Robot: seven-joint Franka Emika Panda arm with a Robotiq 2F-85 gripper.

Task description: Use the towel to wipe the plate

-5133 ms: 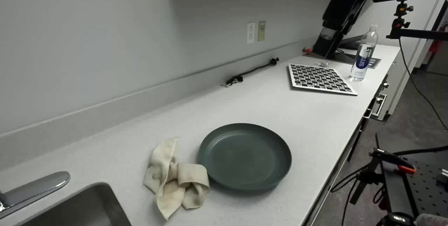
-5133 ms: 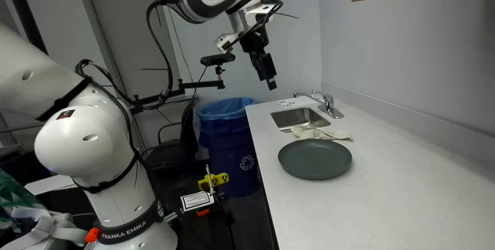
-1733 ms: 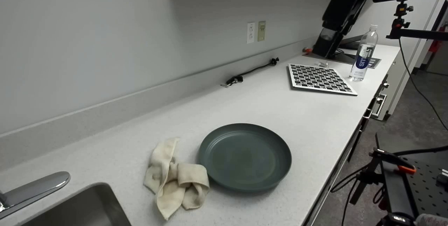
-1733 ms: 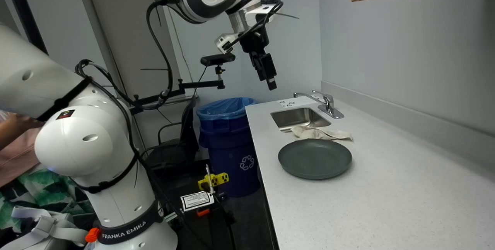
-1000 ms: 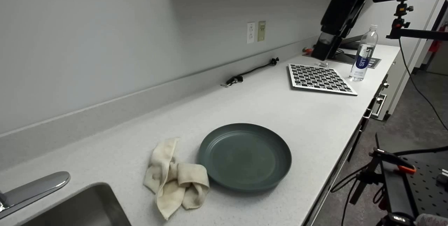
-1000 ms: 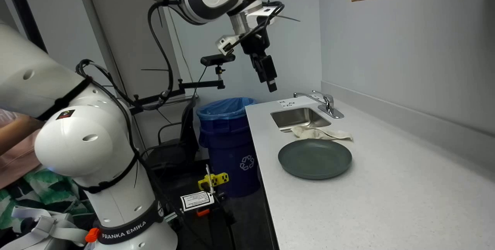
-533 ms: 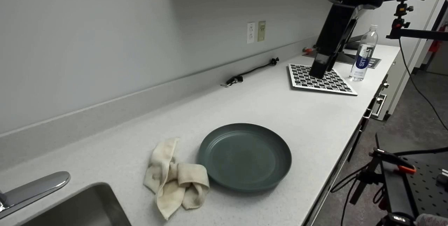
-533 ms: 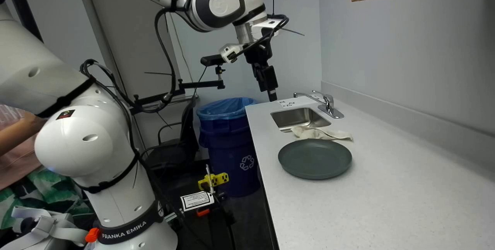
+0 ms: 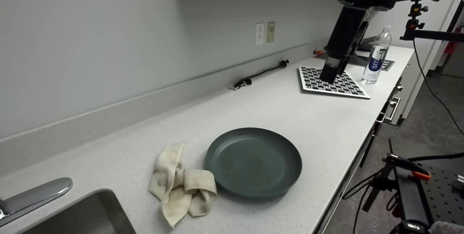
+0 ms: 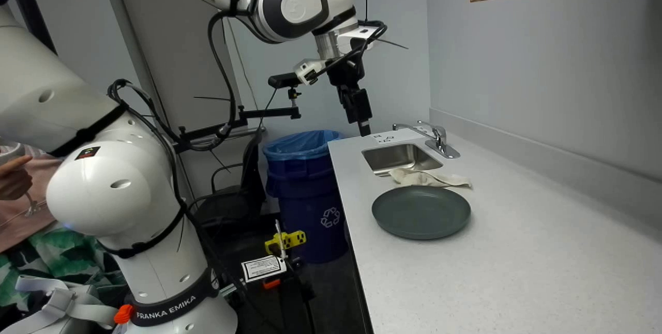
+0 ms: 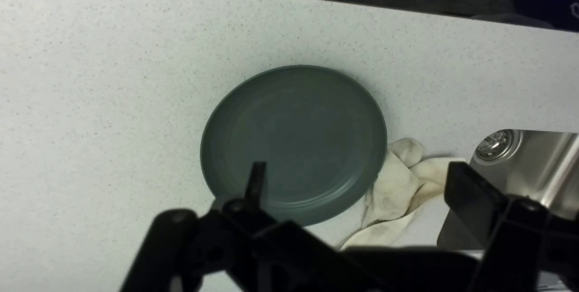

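towel [image 9: 197, 180], cream-white wrinkled cloth, on speckled white counter [image 11: 113, 79] just beside round dark grey-green plate [image 9: 253, 165]. i see white jointed arm [image 10: 295, 5] bent, black two-fingered gripper [image 11: 357, 174] hanging over counter, slanting downward, spread wide.

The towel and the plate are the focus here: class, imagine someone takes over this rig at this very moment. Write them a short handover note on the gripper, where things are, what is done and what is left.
The gripper is open, holding nothing, raised above the counter.
The towel lies crumpled on the counter beside the plate, on the side toward the sink; whether towel and plate touch is hard to tell.
The plate lies face up on the counter.
Done: the towel is not yet picked up, and no wiping is under way.
Left: probably grasp the towel, then wipe the plate with it.
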